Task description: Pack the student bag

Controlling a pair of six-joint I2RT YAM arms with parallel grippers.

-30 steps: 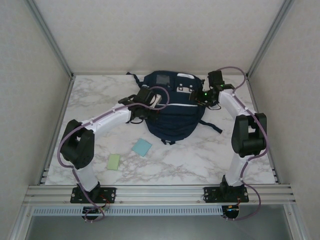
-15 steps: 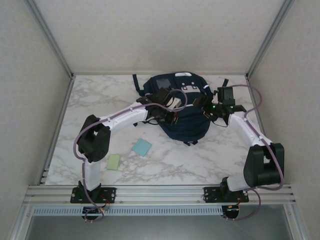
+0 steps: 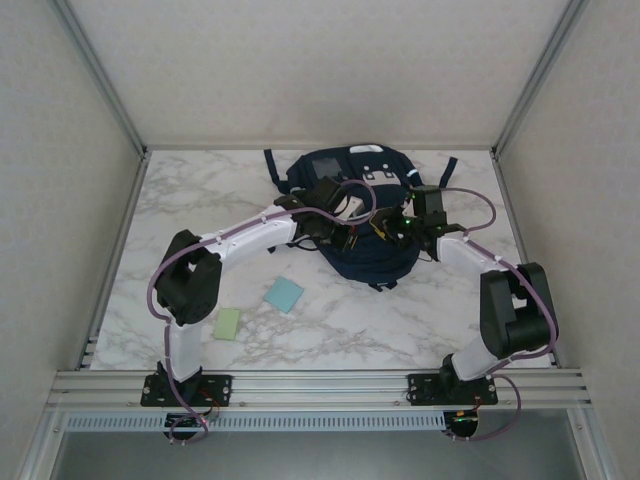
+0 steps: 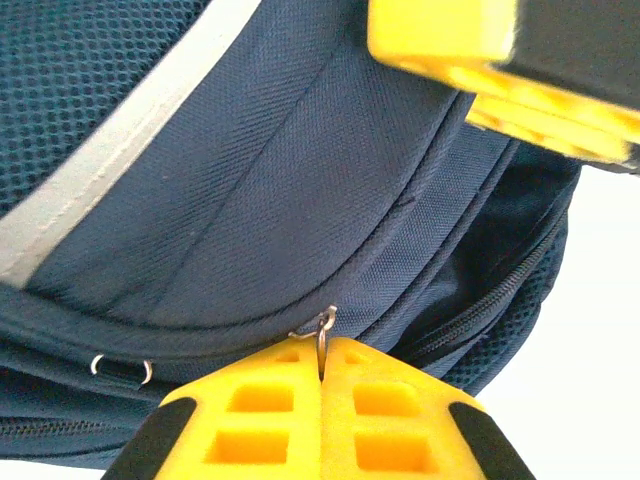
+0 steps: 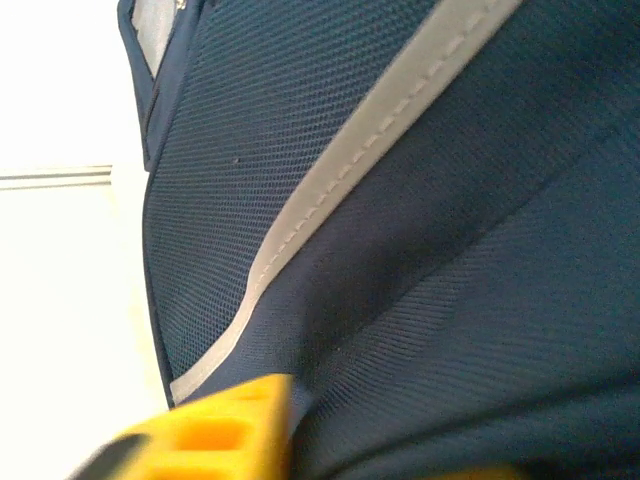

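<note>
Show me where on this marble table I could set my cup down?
Widest bare patch: the far-left corner of the table, between the left wall and the student bag. Also the near middle, bordered by blue note, bag and right arm. Crowded: the bag's front, where left gripper, pinching a zipper pull, meets right gripper.

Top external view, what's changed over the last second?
The right claw swung in from the right and closed on the fabric of the student bag, its elbow dropping toward the near edge. The left arm reached farther right, and the student bag slid right with it. Unchanged: the left claw stays shut on the zipper pull, and the blue pad and the green pad lie where they were.
</note>
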